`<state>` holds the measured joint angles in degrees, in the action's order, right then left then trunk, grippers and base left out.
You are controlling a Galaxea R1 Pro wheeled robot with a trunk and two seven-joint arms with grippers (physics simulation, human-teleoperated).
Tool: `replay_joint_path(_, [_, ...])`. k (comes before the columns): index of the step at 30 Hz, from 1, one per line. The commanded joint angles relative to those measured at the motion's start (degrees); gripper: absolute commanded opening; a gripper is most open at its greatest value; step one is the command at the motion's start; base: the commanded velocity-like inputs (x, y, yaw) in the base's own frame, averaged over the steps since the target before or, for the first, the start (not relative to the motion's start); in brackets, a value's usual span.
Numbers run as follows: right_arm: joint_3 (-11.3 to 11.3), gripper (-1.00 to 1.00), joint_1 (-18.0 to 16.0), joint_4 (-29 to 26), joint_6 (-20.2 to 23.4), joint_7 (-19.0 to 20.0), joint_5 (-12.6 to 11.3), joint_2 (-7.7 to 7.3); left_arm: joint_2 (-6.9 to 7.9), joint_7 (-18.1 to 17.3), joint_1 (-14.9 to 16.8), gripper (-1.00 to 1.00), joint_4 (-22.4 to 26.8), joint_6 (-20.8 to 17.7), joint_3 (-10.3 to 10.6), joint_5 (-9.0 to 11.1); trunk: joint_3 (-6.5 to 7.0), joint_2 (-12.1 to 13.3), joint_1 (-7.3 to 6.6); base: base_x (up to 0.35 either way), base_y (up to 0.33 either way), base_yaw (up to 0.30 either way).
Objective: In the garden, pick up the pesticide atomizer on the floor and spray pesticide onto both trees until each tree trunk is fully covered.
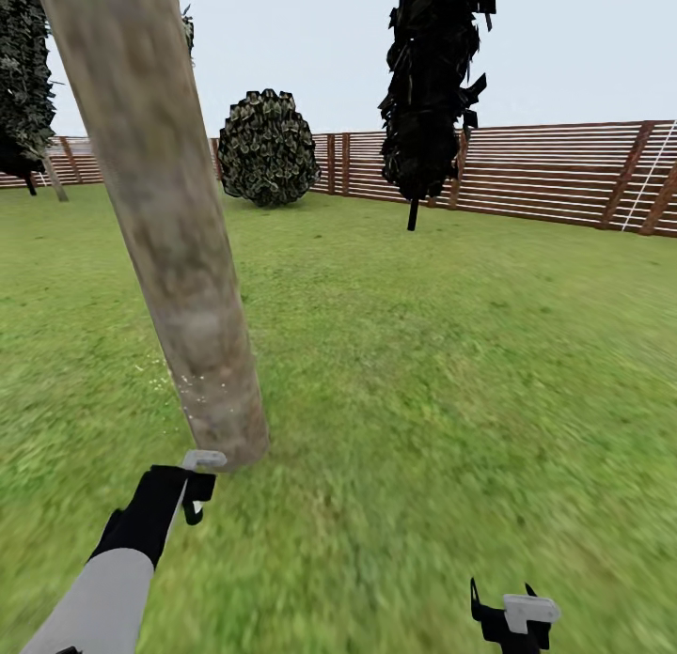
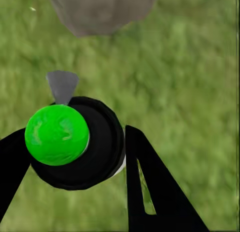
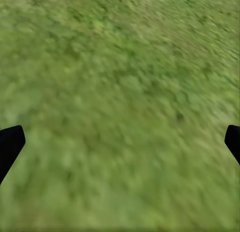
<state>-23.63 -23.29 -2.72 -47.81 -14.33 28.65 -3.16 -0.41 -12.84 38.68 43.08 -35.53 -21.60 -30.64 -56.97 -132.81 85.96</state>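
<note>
A thick, mottled grey-brown tree trunk (image 1: 179,250) rises from the grass at the left. My left gripper (image 1: 196,490) is just in front of its base, shut on the pesticide atomizer (image 1: 204,460), and the gripper's own light-grey part nearly touches the bark. In the left wrist view the atomizer (image 2: 75,147) is a dark round top with a green dot between my black fingers (image 2: 150,187). Its grey nozzle points at the trunk base (image 2: 100,9). A second tree (image 1: 26,90) with a pale trunk stands far back left. Low at the right, my right gripper (image 1: 515,618) hangs open over bare grass (image 3: 120,92).
A round leafy shrub (image 1: 268,147) and a dark, thin-stemmed plant (image 1: 428,90) stand by the brown slatted fence (image 1: 555,170) at the back. Open lawn (image 1: 451,372) spreads to the right of the trunk.
</note>
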Motion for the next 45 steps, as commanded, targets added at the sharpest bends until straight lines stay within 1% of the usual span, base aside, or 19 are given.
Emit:
replay_joint_path(1, [0.0, 1.00, 0.0, 0.0, 0.0, 0.0, 0.0, 0.00, -0.13, 0.0, 0.0, -1.00, -0.1, 0.1, -0.2, -0.2, 0.00, 0.0, 0.00, 0.000, 0.000, 0.000])
replay_joint_path(3, [0.0, 1.00, 0.0, 0.0, 0.0, 0.0, 0.0, 0.00, 0.23, 0.0, 0.0, -1.00, -0.2, 0.2, -0.4, -0.3, 0.00, 0.0, 0.00, 0.000, 0.000, 0.000])
replay_joint_path(4, [0.0, 1.00, 0.0, 0.0, 0.0, 0.0, 0.1, 0.00, 1.99, 0.0, 0.0, -1.00, -0.1, 0.2, -0.4, -0.4, 0.00, 0.0, 0.00, 0.000, 0.000, 0.000])
replay_joint_path(5, [0.0, 1.00, 0.0, 0.0, 0.0, 0.0, 0.1, 0.00, 3.17, 0.0, 0.0, -1.00, -0.1, 0.1, -0.4, -0.4, 0.00, 0.0, 0.00, 0.000, 0.000, 0.000])
replay_joint_path(7, [0.0, 1.00, 0.0, 0.0, 0.0, 0.0, 0.1, 0.00, 3.98, 0.0, 0.0, -1.00, -0.2, 0.1, -0.3, -0.4, 0.00, 0.0, 0.00, 0.000, 0.000, 0.000])
replay_joint_path(8, [0.0, 1.00, 0.0, 0.0, 0.0, 0.0, 0.1, 0.00, 4.10, 0.0, -0.1, -1.00, -0.2, 0.2, -0.3, -0.4, 0.00, 0.0, 0.00, 0.039, 0.000, 0.000])
replay_joint_path(10, [0.0, 1.00, 0.0, 0.0, 0.0, 0.0, 0.1, 0.00, 3.71, 0.1, -0.4, -1.00, -0.3, 0.2, -0.2, -0.2, 0.00, 0.0, 0.00, 0.226, 0.000, 0.000])
replay_joint_path(13, [0.1, 1.00, 0.0, 0.0, 0.0, 0.0, 0.1, 0.00, 2.79, 0.1, -0.4, -1.00, -2.2, 0.3, -0.3, -0.2, 0.00, 0.0, 0.00, 0.308, 0.000, 0.000])
replay_joint_path(16, [0.1, 1.00, 0.0, 0.0, 0.0, 0.1, 0.1, 0.00, 2.78, 0.2, -0.4, -1.00, -4.4, 3.7, -0.5, -0.3, 0.00, 0.0, 0.00, 0.245, 0.000, 0.000])
replay_joint_path(18, [0.1, 1.00, 0.0, 0.0, 0.0, 0.0, 0.1, 0.00, 3.18, 0.2, -0.5, -1.00, -4.9, 4.4, -1.5, -0.3, 0.00, 0.0, 0.00, 0.057, 0.000, 0.000])
replay_joint_path(20, [0.1, 1.00, 0.0, 0.0, 0.0, 0.0, 0.1, 0.00, 4.25, 0.2, -1.9, -1.00, -5.3, 4.9, -5.2, -0.4, 0.00, 0.0, 0.00, 0.014, 0.000, 0.000])
replay_joint_path(22, [0.1, 1.00, 0.0, 0.0, 0.0, 0.0, 0.1, 0.00, 5.22, 0.2, -2.6, -1.00, -5.5, 6.0, -7.4, -0.4, 0.00, 0.0, 0.00, 0.005, 0.000, 0.000])
replay_joint_path(24, [0.1, 1.00, 0.0, 0.0, 0.0, 0.0, 0.1, 0.00, 5.50, 0.2, -2.8, -1.00, -6.0, 8.9, -8.3, -0.4, 0.00, 0.0, 0.00, 0.001, 0.000, 0.000])
replay_joint_path(27, [0.1, 1.00, 0.0, 0.0, 0.0, 0.0, 0.1, 0.00, 4.91, 0.5, -2.9, -1.00, -9.6, 10.6, -8.4, -0.3, 0.00, 0.0, 0.00, 0.000, 0.000, 0.000])
replay_joint_path(28, [0.1, 1.00, 0.0, 0.0, 0.0, 0.0, 0.1, 0.00, 4.55, 1.3, -2.9, -1.00, -10.9, 11.1, -8.3, -0.2, 0.00, 0.0, 0.00, 0.000, 0.000, 0.000])
replay_joint_path(30, [0.1, 1.00, 0.0, 0.0, 0.0, 0.0, 0.1, 0.00, 3.58, 5.4, -2.9, -1.00, -12.2, 13.5, -8.3, -0.3, 0.00, 0.0, 0.00, 0.000, 0.000, 0.000])
replay_joint_path(32, [0.1, 1.00, 0.0, 0.0, 0.0, 0.0, 0.1, 0.00, 3.53, 7.2, -2.9, -1.00, -12.5, 14.3, -8.4, -0.2, 0.00, 0.0, 0.00, 0.000, 0.000, 0.000])
replay_joint_path(38, [0.1, 1.00, 0.0, 0.0, 0.0, 0.0, 0.0, 0.00, 3.29, 8.0, -2.9, -1.00, -12.5, 14.7, -8.4, -0.2, 0.00, 0.0, 0.00, 0.003, -0.006, 0.091])
replay_joint_path(45, [0.1, 1.00, 0.0, 0.0, 0.0, 0.0, 0.0, 0.00, 3.28, 8.3, -2.9, -1.00, -11.9, 14.7, -8.6, -0.2, 0.00, 0.0, 0.00, 0.095, -0.219, 0.196])
